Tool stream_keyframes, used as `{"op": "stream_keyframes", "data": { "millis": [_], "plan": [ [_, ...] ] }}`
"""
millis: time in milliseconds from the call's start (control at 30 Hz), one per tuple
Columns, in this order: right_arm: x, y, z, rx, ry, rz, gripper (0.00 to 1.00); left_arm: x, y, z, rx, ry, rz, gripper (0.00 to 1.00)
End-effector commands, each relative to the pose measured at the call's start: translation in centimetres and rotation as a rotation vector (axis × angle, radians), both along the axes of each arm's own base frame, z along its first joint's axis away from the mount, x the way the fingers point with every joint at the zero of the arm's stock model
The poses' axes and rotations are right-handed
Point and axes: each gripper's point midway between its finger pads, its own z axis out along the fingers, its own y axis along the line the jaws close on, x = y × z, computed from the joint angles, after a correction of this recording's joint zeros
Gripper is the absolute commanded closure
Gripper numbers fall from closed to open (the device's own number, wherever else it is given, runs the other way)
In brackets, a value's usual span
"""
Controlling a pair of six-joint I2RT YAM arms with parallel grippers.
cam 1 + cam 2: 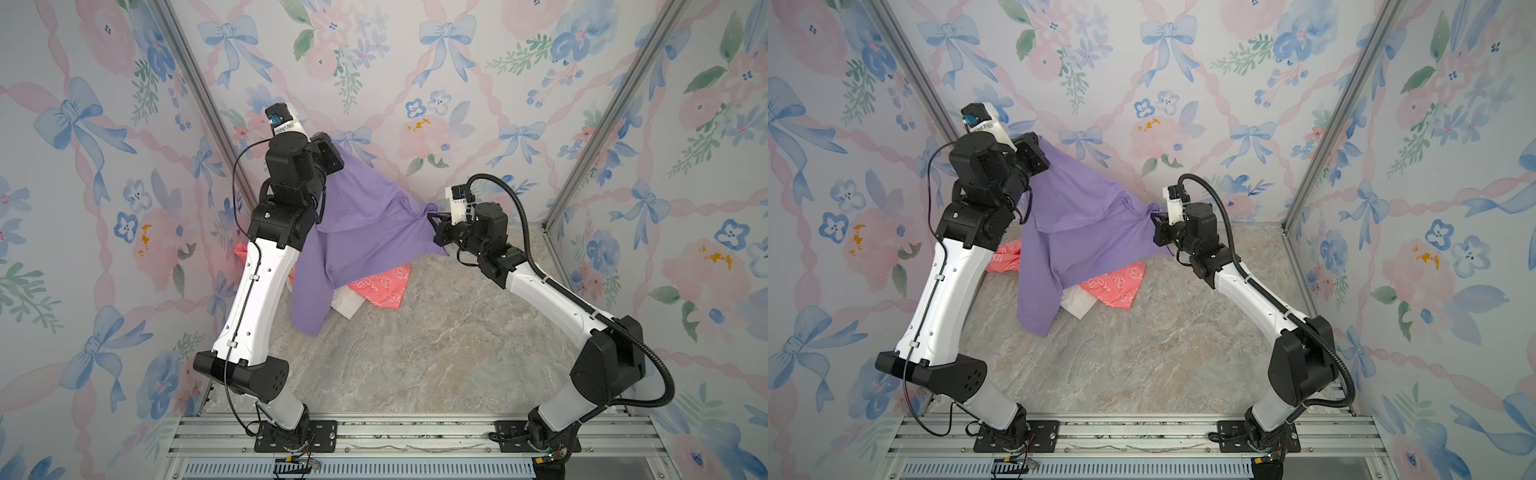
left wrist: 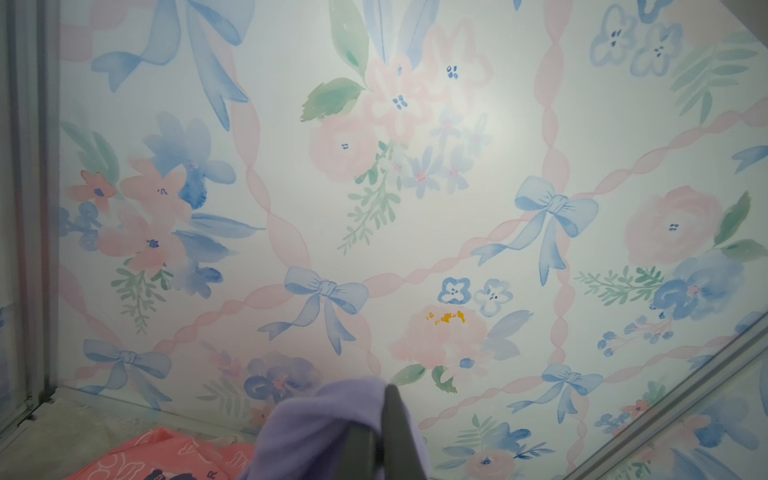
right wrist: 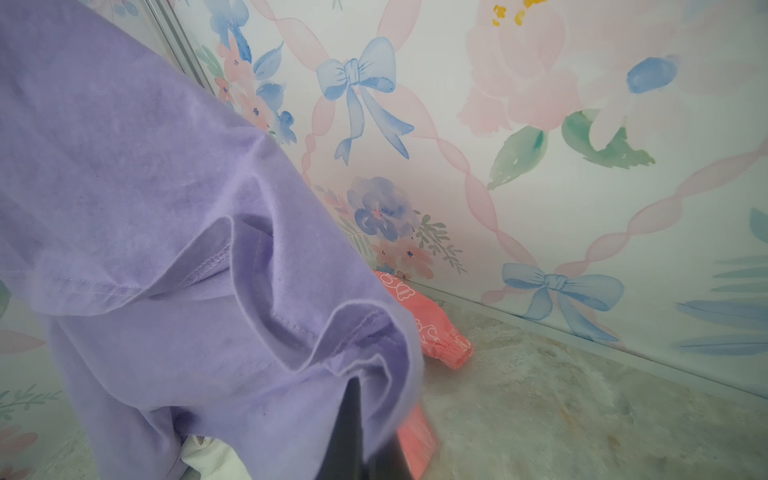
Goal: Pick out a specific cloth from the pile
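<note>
**Holding the lavender cloth stretched above the pile**

Both top views show the cloth (image 1: pixel 365 224) hung between the two arms. The left tool (image 1: pixel 336 154) is raised high near the rear wall (image 1: pixel 374 62) and is clenched on one upper corner. The right tool (image 1: pixel 435 220) sits lower and is clenched on a gathered edge at the opposite side, where the fabric puckers into a knot of folds. This two-point hold probably serves to spread the garment and to draw it off the pile (image 1: pixel 1096 291).

The coral-pink jacket (image 1: pixel 384 286) and the white cloth (image 1: pixel 345 307) lie on the desk (image 1: pixel 415 361), partly under the hanging fabric. The lower tail of the cloth droops in front of them. Whether it touches the desk cannot be told.

In the right wrist view, the hemmed folds of the cloth (image 3: pixel 187 257) hang in front of a jacket cuff (image 3: pixel 446 340) that rests on the desk.

- **Edges:** the rear wall stands close behind the left tool, and a metal corner post (image 1: pixel 199 91) rises close to the left arm. Little room remains upward or backward on that side.
- **Open room:** the front half of the desk, between the two arm bases, is bare. It appears to be the safer direction for carrying the cloth away, provided the tail clears the jacket.
</note>
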Motion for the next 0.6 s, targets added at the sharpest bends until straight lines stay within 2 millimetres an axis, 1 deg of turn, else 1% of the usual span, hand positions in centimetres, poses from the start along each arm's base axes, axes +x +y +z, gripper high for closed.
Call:
{"op": "stream_keyframes", "data": {
  "millis": [0,167,300,433,567],
  "plan": [
    [-0.3,-2.3,5.2,0.027,-0.102,-0.066,1.00,-0.1,-3.4,2.5,0.029,-0.093,-0.148,1.00],
    [-0.3,-4.6,8.0,0.045,-0.139,-0.121,1.00,-0.5,-8.0,4.8,0.020,-0.191,-0.313,1.00],
    [-0.7,-6.3,9.9,0.059,-0.174,-0.160,1.00,-0.9,-11.5,5.7,0.006,-0.247,-0.416,1.00],
    [-1.0,-8.2,12.4,0.074,-0.219,-0.205,1.00,-1.4,-14.0,6.3,-0.040,-0.289,-0.471,1.00],
    [-1.8,-11.0,15.5,0.066,-0.295,-0.285,1.00,-1.4,-16.2,6.5,-0.159,-0.306,-0.544,1.00]
  ]
}}
